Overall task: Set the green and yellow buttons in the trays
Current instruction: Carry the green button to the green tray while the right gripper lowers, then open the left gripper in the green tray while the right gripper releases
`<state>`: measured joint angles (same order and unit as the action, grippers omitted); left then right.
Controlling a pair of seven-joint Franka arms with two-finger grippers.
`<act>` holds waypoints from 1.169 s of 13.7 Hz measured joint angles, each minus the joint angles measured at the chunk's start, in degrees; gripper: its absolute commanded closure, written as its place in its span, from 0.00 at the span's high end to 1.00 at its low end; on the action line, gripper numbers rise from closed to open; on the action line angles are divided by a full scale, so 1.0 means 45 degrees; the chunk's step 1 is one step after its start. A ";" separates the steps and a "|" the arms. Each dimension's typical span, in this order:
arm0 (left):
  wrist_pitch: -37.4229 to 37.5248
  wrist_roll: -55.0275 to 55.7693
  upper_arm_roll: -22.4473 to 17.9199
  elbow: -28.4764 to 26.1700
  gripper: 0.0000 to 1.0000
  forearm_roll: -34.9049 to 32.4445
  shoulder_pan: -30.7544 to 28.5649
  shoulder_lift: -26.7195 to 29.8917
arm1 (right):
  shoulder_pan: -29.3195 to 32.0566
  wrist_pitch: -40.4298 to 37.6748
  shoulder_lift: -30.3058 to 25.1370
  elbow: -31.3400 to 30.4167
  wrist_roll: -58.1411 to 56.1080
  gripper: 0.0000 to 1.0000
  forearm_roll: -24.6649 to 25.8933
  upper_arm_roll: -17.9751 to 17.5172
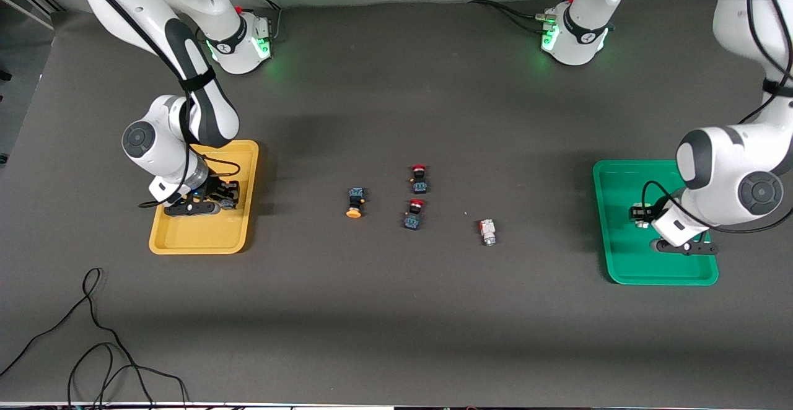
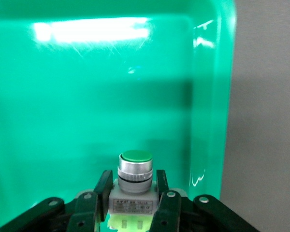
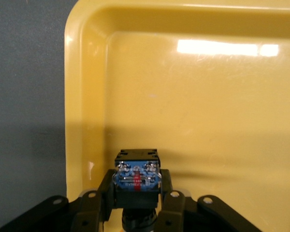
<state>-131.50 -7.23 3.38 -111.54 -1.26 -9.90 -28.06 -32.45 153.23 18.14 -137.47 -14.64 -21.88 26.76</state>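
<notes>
My left gripper (image 1: 642, 215) is low over the green tray (image 1: 621, 262), shut on a green-topped button with a white-grey body (image 2: 134, 166), one finger on each side of the body; the tray fills most of that wrist view. My right gripper (image 1: 227, 199) is low over the yellow tray (image 1: 198, 238), shut on a button with a black-blue body (image 3: 137, 174), its cap hidden; the tray (image 3: 208, 121) lies under it. On the table between the trays lie an orange-yellow capped button (image 1: 354, 203) and a white-grey button with a reddish top (image 1: 487, 231).
Two red-capped buttons with dark bodies (image 1: 419, 178) (image 1: 414, 214) lie between the orange-yellow button and the white-grey one. Loose black cables (image 1: 93, 335) lie on the table at the right arm's end, nearest the front camera.
</notes>
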 measured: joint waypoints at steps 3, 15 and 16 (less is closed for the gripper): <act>-0.0503 0.0602 0.0031 0.0062 0.64 0.0442 -0.0038 -0.0614 | -0.0027 -0.0220 0.0009 0.0159 -0.0025 1.00 -0.0042 -0.0036; 0.5929 0.1379 0.0342 0.2691 0.98 0.0481 0.0338 0.2704 | -0.1349 -0.6760 -0.1589 0.4832 0.4460 1.00 -0.0185 -0.0087; 0.6122 0.1584 0.0368 0.2928 0.98 0.0480 0.0659 0.2889 | -0.1968 -0.6791 -0.1304 0.5299 0.5414 1.00 -0.0186 -0.0113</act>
<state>-103.95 -0.10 5.04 -98.36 0.90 -6.93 -15.06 -41.30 122.67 12.27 -113.62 9.72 -22.72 26.25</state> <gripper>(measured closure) 0.013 0.000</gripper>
